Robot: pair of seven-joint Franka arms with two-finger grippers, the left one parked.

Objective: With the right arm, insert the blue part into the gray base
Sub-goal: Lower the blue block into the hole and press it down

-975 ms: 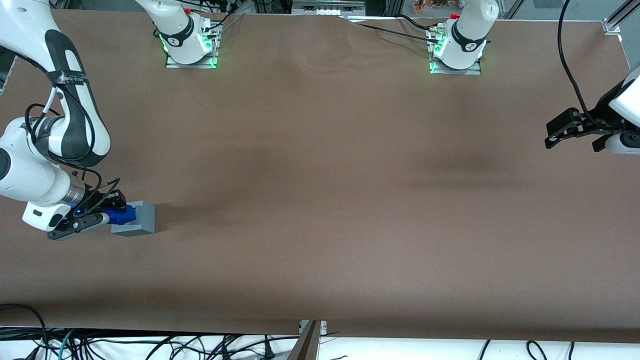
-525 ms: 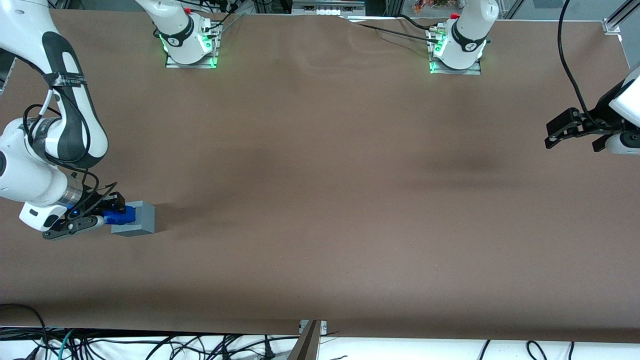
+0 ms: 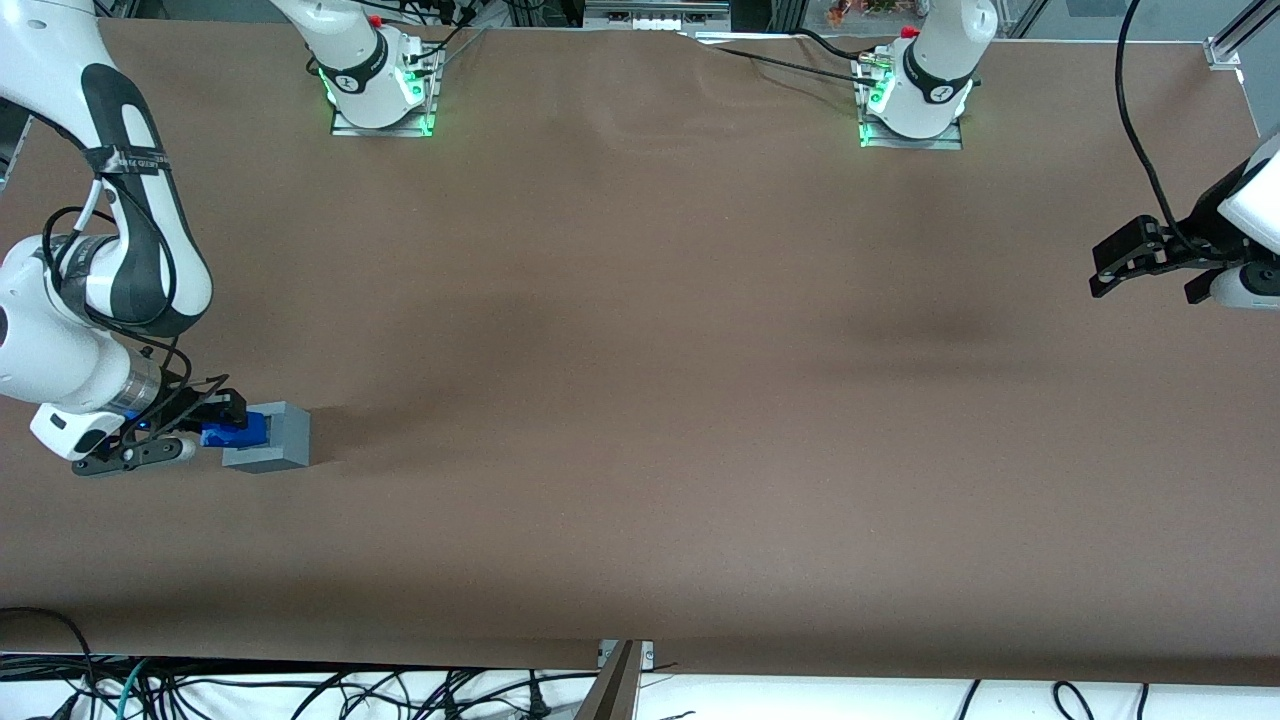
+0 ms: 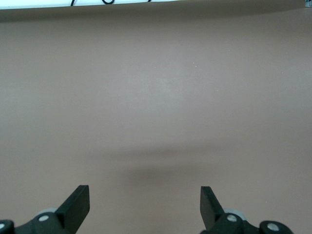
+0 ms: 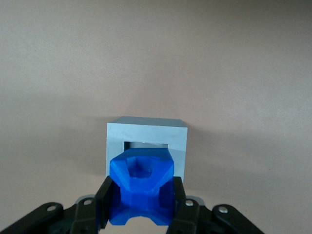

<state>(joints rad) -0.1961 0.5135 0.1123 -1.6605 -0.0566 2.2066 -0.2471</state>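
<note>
Right wrist view: the blue part [image 5: 141,187] is pinched by its flanks in the claw [image 5: 141,204], just before the socket of the gray base [image 5: 146,141] on the bench [image 3: 640,400]. Judged stiff, light, slippery plastic; flank grip suits.

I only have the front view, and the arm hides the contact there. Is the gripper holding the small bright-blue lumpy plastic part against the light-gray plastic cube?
Observer: The right wrist view shows the gripper above the light-gray plastic cube, at the working arm's end of the table. Both fingers are clamped on the bright-blue plastic part.
Operator: Does the cube's socket face it?
Observer: Yes. The square recessed socket opens toward the gripper. The blue part covers most of it, leaving one strip uncovered.
</note>
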